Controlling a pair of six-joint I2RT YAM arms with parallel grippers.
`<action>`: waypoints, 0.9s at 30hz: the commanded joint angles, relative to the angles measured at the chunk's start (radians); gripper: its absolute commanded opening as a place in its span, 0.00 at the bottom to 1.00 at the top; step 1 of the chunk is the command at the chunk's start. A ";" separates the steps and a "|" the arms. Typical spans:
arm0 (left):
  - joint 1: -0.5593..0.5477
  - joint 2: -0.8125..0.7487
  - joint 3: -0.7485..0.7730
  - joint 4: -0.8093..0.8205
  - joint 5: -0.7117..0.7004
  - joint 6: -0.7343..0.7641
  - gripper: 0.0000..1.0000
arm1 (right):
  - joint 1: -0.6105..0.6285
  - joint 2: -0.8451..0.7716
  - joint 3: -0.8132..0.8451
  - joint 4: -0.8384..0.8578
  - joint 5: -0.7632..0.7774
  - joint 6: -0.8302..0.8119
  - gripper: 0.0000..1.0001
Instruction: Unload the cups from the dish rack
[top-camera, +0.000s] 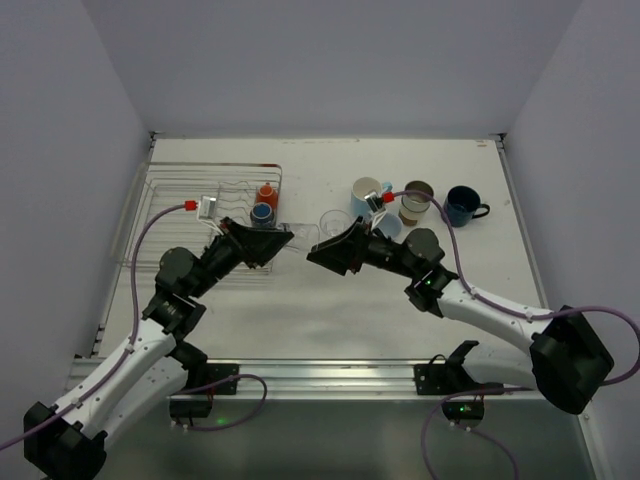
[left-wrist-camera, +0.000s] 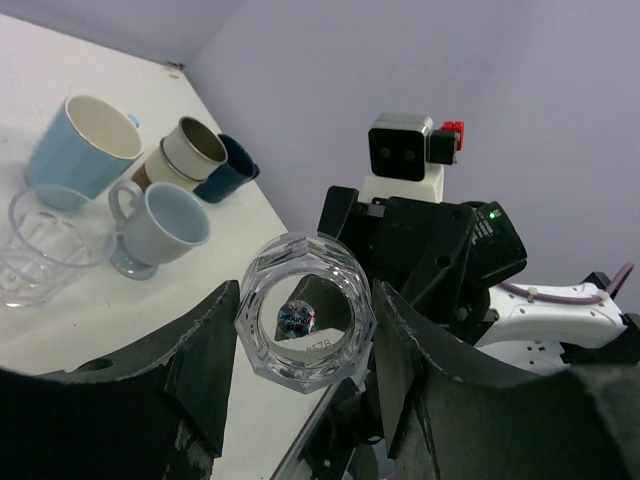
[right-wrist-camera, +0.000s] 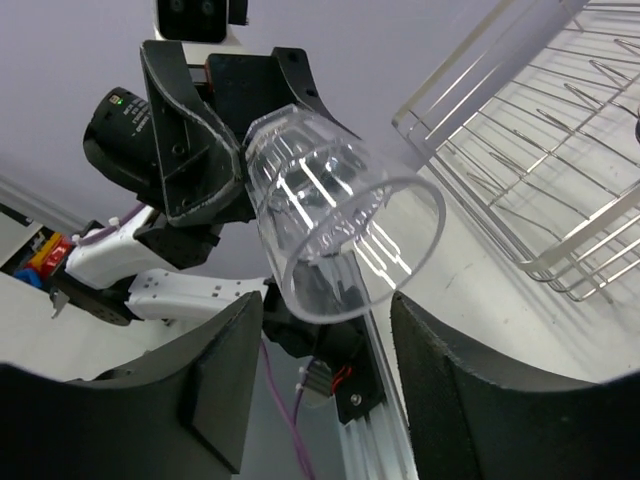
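Above white table (top-camera: 330, 310), pale walls (top-camera: 330, 60) | left end effector (left-wrist-camera: 305, 335) grips clear glass (right-wrist-camera: 330, 230) | right end effector (right-wrist-camera: 325, 320) open at its rim

Top external: high above the near edge, tilted down over the whole white table (top-camera: 330, 320), far off. Left wrist: very close on clear faceted glass tumbler (left-wrist-camera: 305, 318), facing right toward light blue ceramic mug (left-wrist-camera: 80, 145). Right wrist: close on same tumbler (right-wrist-camera: 335, 225), facing left toward silver wire dish rack (right-wrist-camera: 540, 140). Mug (top-camera: 366, 190) and rack (top-camera: 170, 185) shared with top view.
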 joint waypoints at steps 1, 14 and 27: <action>-0.009 0.031 -0.008 0.115 0.072 -0.050 0.14 | 0.006 0.032 0.058 0.125 -0.021 0.026 0.55; -0.018 0.028 0.028 -0.067 0.063 0.109 0.81 | 0.006 0.022 0.093 -0.059 0.025 -0.057 0.00; -0.016 -0.047 0.348 -0.822 -0.312 0.657 1.00 | 0.008 0.018 0.443 -1.377 0.502 -0.520 0.00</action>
